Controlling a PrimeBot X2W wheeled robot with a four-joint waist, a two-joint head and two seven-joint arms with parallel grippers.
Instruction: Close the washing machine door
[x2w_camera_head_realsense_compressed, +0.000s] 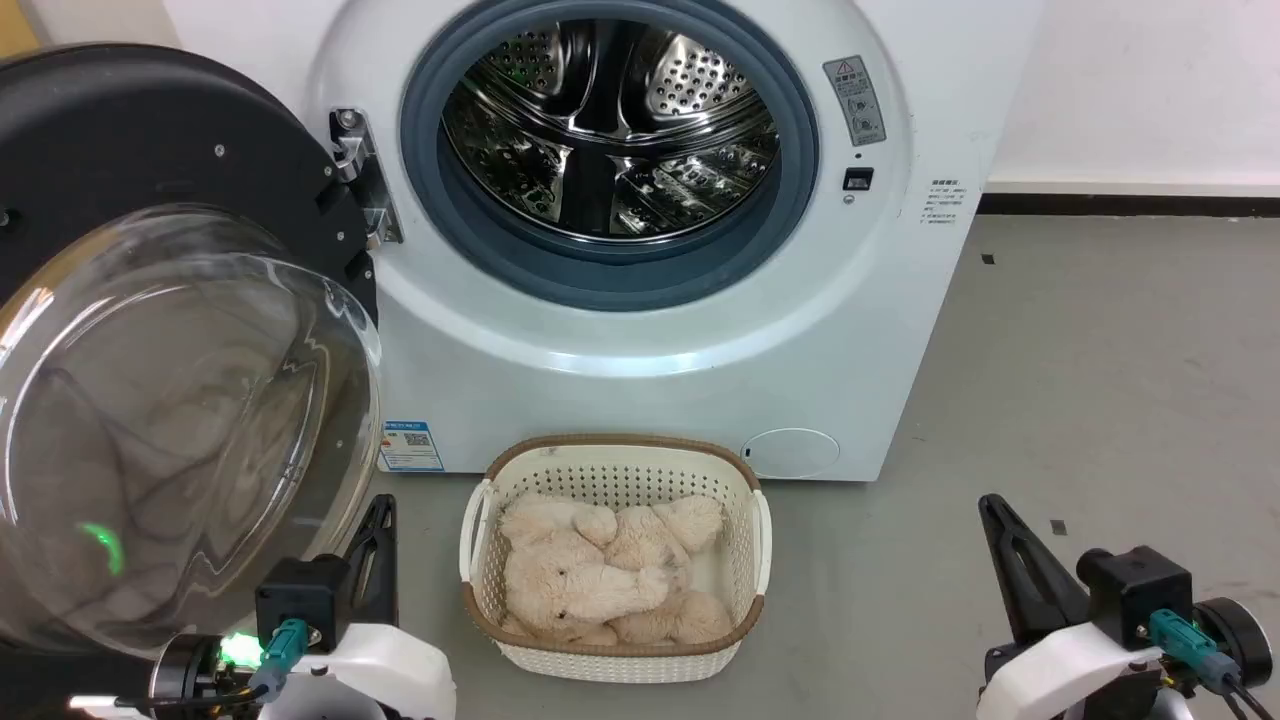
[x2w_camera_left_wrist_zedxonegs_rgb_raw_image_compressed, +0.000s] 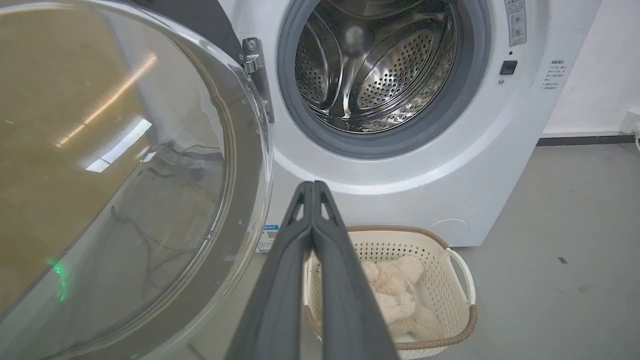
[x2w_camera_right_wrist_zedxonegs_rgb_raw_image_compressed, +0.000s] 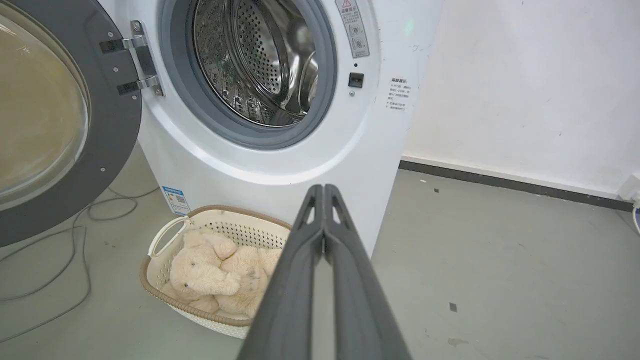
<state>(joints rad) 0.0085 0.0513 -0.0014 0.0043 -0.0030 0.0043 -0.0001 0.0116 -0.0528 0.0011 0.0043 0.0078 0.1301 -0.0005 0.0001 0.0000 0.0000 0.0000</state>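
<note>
While the washing machine door (x2w_camera_head_realsense_compressed: 150, 300) is hanging wide open on its hinge at the left of the washing machine (x2w_camera_head_realsense_compressed: 880, 330), both arms are held well above the floor. The left gripper (x2w_camera_left_wrist_zedxonegs_rgb_raw_image_compressed: 312, 186) is pointing forward just beside the door's glass bowl, fingers pressed together on nothing. The right gripper (x2w_camera_right_wrist_zedxonegs_rgb_raw_image_compressed: 324, 189), likewise closed and empty, is pointing forward well right of the basket (x2w_camera_head_realsense_compressed: 615, 455).

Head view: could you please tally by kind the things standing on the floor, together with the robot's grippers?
washing machine: 1
basket: 1
plush toy: 1
grippers: 2, the left gripper and the right gripper
Total: 5
</note>
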